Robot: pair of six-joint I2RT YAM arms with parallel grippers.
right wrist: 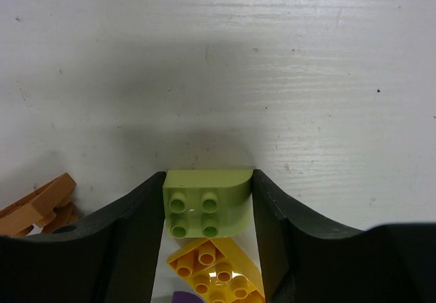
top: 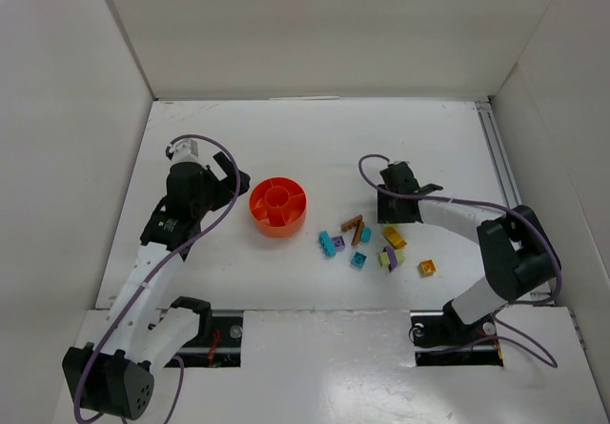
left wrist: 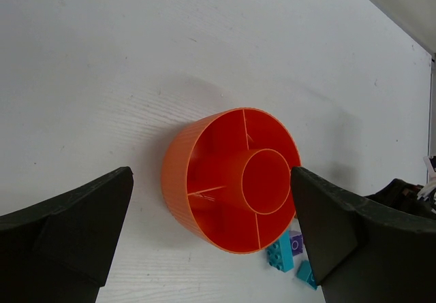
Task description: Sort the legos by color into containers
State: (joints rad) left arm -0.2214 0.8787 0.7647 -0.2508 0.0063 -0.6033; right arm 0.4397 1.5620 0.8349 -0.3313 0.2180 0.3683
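Over on the right half of the table (top: 448, 148), the right gripper (right wrist: 208, 178) is pinched on a pale yellow-green brick (right wrist: 206, 208). There's one finger on each flat side, studs facing the wrist camera, rounded edge pointing away from the wrist. I can't tell if it's actually off the surface. An orange-yellow brick (right wrist: 214, 269) sits just beside it on the wrist side.

Key thing for the next move imo: the orange dish (top: 276, 226) lies well off to that gripper's left, so the carry goes sideways past the loose bricks (top: 358, 259). The right arm is folded, elbow out right, forearm reaching back toward the middle.

The left gripper (left wrist: 211, 175) is way nearer the dish, spread wide and holding nothing. The dish wedges I can see look bare.
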